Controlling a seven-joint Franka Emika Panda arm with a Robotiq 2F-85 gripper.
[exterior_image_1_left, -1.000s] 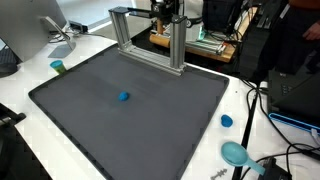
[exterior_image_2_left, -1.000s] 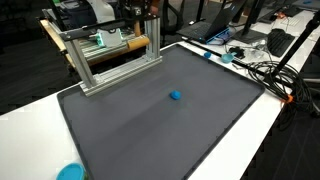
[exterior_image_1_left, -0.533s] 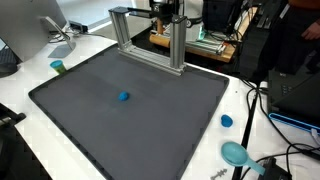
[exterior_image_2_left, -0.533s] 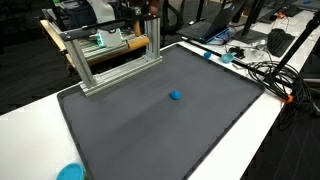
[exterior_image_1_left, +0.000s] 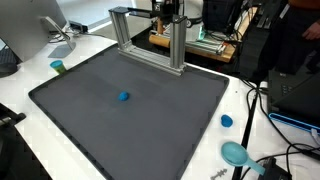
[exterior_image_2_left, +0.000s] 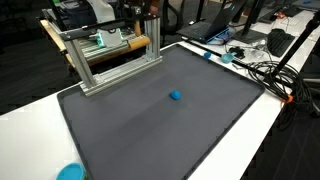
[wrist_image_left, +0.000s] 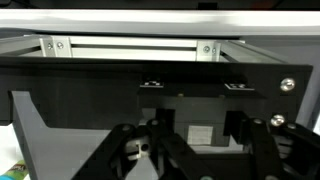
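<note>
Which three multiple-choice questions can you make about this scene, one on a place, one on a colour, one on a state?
1. Where does the small blue object lie? A) near the middle of the mat B) at a mat corner C) off the mat
2. What colour is the mat? A) red B) dark grey C) yellow
3. How is the metal frame? A) lying flat B) standing upright C) in pieces
1 A, it sits well inside the mat; 2 B, its surface is dark grey; 3 B, its posts rise vertically.
</note>
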